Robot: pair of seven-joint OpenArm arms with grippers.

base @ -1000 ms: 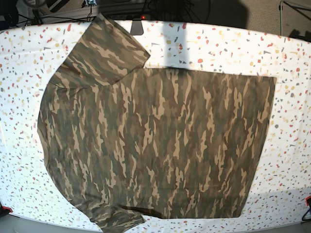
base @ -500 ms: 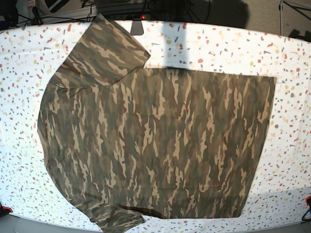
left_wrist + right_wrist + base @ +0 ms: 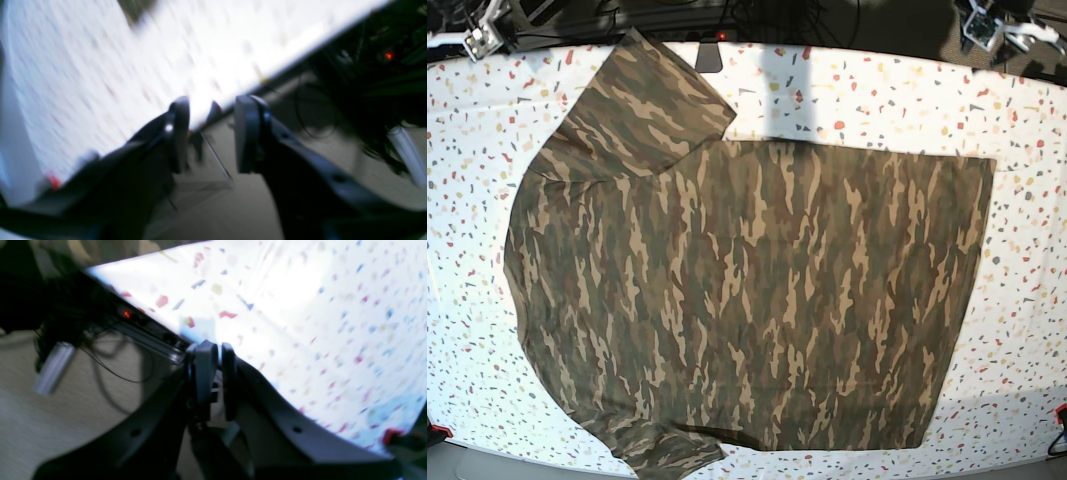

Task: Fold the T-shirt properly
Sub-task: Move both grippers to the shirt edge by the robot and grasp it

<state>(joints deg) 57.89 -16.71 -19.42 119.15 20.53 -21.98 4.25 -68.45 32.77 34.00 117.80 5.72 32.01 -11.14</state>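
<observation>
The large short-sleeved camouflage T-shirt of olive, brown and tan cloth is lying spread flat on the white desk speckled with coloured terrazzo flecks, covering most of its middle, one sleeve reaching toward the far edge at the base view's upper left and the other hanging at the near edge. The left pincer is hovering over the desk's edge, well apart from the shirt, its dark jaws standing clearly apart and gripping nothing. The right pincer is hanging above the opposite far corner, its jaws drawn almost together with only a thin slit between them, holding nothing
</observation>
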